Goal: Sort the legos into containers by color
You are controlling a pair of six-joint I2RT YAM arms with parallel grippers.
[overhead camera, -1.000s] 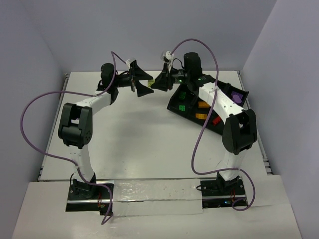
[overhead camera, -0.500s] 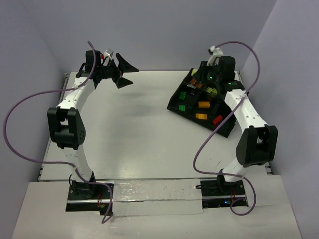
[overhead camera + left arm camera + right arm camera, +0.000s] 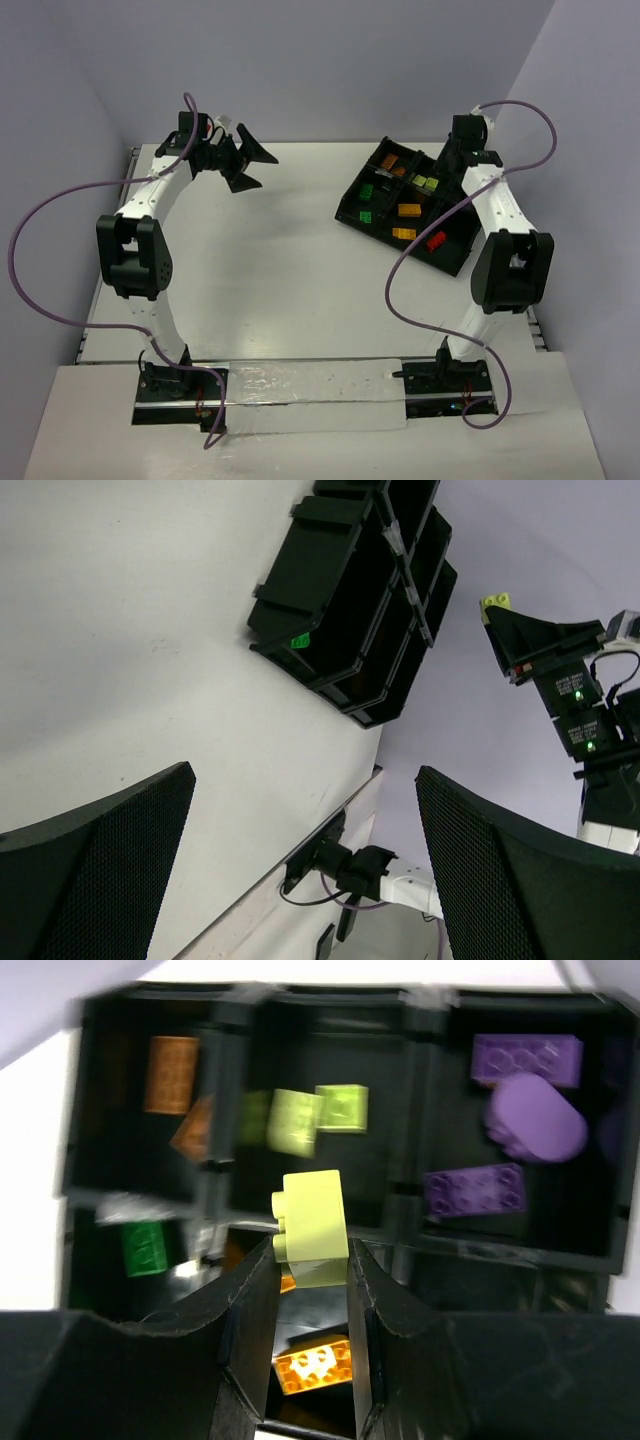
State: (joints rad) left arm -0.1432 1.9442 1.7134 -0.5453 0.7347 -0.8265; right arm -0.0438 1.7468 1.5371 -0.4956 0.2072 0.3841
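**Right gripper grips a yellow-green brick over the tray, left gripper hangs open**

The right gripper [image 3: 312,1265] is clenched on a yellow-green brick [image 3: 312,1222], which is pinched between its two fingertips. It hangs above the tray [image 3: 330,995], over the black divider on the near side of the middle compartment in the far row. Two more yellow-green bricks [image 3: 320,1115] lie side by side in that compartment. The compartment to its left holds orange bricks [image 3: 172,1072]. The one to its right holds purple bricks [image 3: 525,1058], one of them rounded. In the nearer row a green brick [image 3: 148,1248] sits in the left compartment, and another orange brick shows low between the fingers.

From above, the right arm reaches over the far right side of the tray, with the gripper above the far compartments. The tray stands at an angle on the right half of the table [image 3: 280,250]. Green bricks lie in its left compartments, orange ones in the middle, and a red brick [image 3: 436,240] in a near compartment.

The left gripper [image 3: 250,163] is released, its jaws spread wide with nothing between them. It is held over the far left of the table, well apart from the tray. Its wrist camera looks across the bare tabletop to the tray and to the right gripper, with the yellow-green brick at that gripper's tip
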